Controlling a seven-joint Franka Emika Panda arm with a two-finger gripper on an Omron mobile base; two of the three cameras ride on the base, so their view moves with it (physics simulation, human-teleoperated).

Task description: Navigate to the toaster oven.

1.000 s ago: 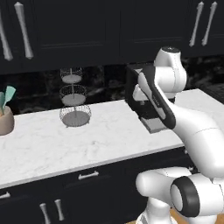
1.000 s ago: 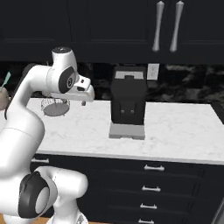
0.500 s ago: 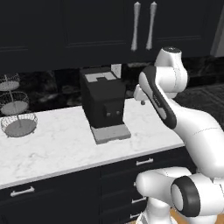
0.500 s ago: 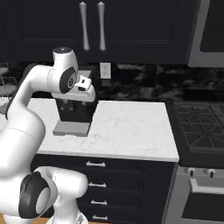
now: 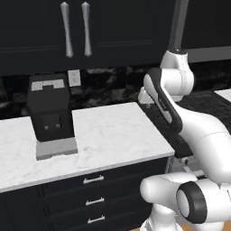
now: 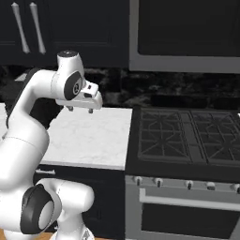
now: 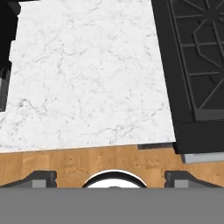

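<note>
View slid right since 0.5 s ago: coffee machine [image 5: 50, 115] now far left, stove [image 6: 187, 140] in; gripper [image 7: 111, 177] wide apart, empty.

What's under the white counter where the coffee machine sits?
Under the counter are dark drawers with silver handles. What's inside them is hidden. The coffee machine stands on top.

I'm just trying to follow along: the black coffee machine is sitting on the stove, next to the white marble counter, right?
Not quite. The coffee machine stands on the white marble counter itself, not on the stove. The left base view shows it there, below the dark cupboards. The stove does sit next to the counter, as the right base view shows.
</note>
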